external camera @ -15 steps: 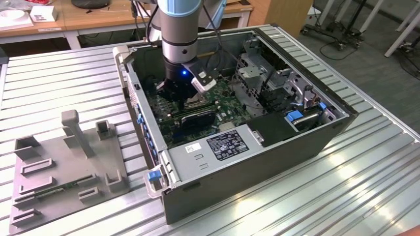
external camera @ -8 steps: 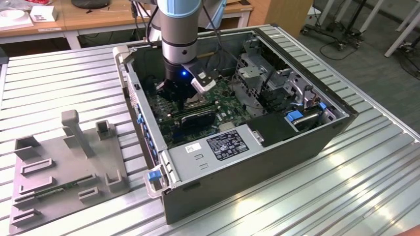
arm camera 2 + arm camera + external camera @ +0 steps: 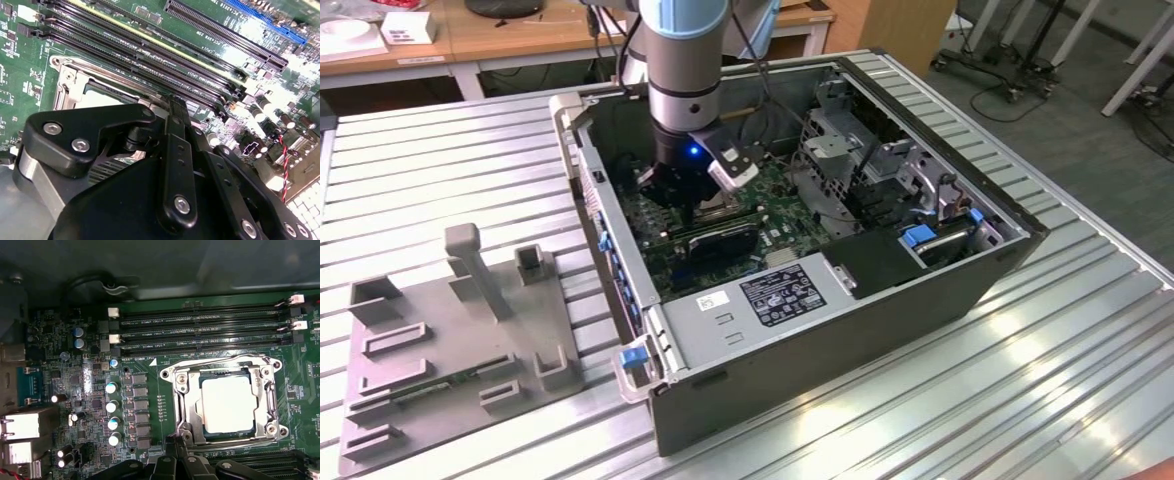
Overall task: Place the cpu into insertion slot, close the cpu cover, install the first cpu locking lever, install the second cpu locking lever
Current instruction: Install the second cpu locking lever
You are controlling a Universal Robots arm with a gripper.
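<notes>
Hovering low over the green motherboard (image 3: 165,415), inside the open computer case (image 3: 961,270) at about one o'clock from the grey fixture tray (image 3: 440,340) in the exterior view, the gripper (image 3: 175,460) has its black linkage fingers drawn close together; whether they pinch anything I cannot tell. In the first wrist view the cpu (image 3: 229,404) lies flat in the insertion slot (image 3: 192,440), its matte silvery-grey top framed by the cpu cover (image 3: 185,390), a thin bright stamped-metal frame folded down around it. The chip looks light, rigid and slick, probably fragile underneath, so best held by its edges. Long black memory slots (image 3: 200,332) run alongside the socket.
</notes>
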